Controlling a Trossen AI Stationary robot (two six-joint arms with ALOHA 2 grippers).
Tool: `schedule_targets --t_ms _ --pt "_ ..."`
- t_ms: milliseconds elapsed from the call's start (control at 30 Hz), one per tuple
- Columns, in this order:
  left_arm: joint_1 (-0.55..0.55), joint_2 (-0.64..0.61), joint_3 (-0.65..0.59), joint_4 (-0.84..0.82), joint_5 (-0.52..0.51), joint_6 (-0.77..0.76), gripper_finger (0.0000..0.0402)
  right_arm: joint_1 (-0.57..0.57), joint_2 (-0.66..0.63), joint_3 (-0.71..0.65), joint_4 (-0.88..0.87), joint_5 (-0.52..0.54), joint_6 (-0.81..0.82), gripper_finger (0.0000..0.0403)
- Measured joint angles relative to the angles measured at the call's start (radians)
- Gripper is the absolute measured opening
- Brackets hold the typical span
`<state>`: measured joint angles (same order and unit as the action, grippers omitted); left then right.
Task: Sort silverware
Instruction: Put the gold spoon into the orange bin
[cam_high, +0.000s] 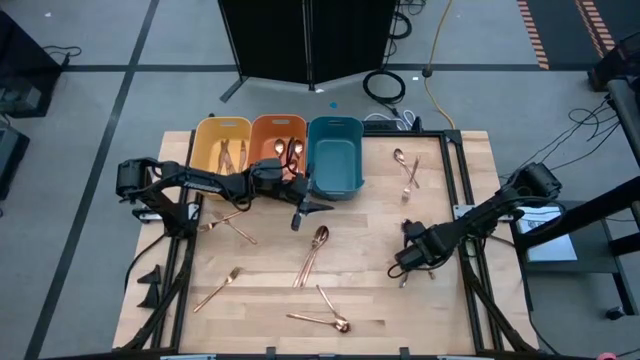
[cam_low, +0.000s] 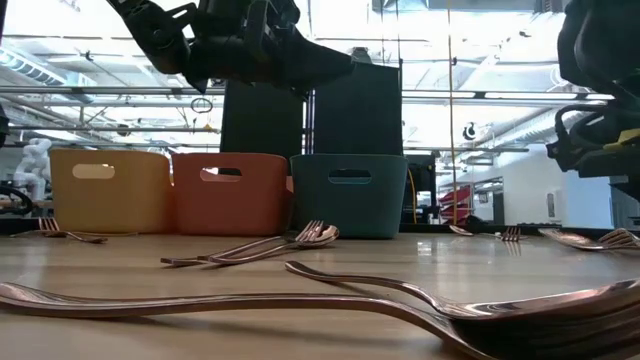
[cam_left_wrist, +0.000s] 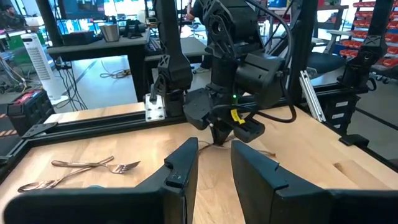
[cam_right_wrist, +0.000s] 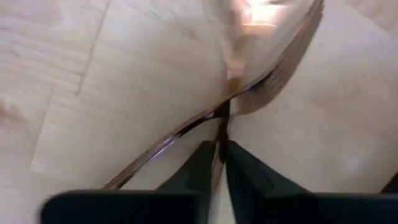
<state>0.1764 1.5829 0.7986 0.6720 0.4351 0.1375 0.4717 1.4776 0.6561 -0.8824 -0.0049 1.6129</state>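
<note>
Copper silverware lies scattered on the wooden table: a bunch in the middle (cam_high: 314, 252), crossed pieces at the left (cam_high: 230, 226), a fork (cam_high: 216, 290), pieces near the front (cam_high: 326, 316), and two at the far right (cam_high: 405, 170). My right gripper (cam_high: 408, 262) points down at the table's right side, shut on one slim piece (cam_right_wrist: 273, 68). My left gripper (cam_high: 305, 210) hovers open and empty in front of the teal bin (cam_high: 335, 155), its fingers (cam_left_wrist: 183, 168) pointing toward the right arm. My right gripper pinches the piece's thin neck (cam_right_wrist: 222, 115), just behind its wide head, between its two fingertips (cam_right_wrist: 205, 163). The fingers come from above, pointing down, and lie across the piece. The handle (cam_right_wrist: 146, 154) runs off along the wood; the piece seems to lie on the table.
Three bins stand side by side at the far edge: yellow (cam_high: 222, 150) with forks inside, orange (cam_high: 280, 148) with spoons, teal with nothing showing in it. A black frame (cam_high: 462, 190) edges the table at the right. Bare wood lies between the two grippers.
</note>
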Motion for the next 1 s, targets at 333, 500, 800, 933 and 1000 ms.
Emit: schedule_targets --t_ms 333,500,800,933,1000 --pt "0.000 0.000 0.000 0.000 0.000 -0.001 0.0093 -0.002 0.006 0.064 -0.227 -0.055 0.026 0.0001" --pt "0.000 0.001 0.000 0.000 0.000 -0.002 0.0093 -0.021 0.006 0.129 -0.399 -0.048 0.029 0.0001" --pt "0.000 0.001 0.000 0.000 0.003 -0.005 0.0093 -0.052 0.004 0.142 -0.554 0.010 0.048 0.0001" --pt "0.000 0.001 0.000 0.000 0.006 -0.005 0.0093 -0.053 0.004 0.142 -0.438 0.008 -0.026 0.0001" --pt "0.000 0.001 0.000 0.000 0.007 -0.004 0.0093 -0.052 0.004 0.144 -0.365 0.028 -0.076 0.0001"
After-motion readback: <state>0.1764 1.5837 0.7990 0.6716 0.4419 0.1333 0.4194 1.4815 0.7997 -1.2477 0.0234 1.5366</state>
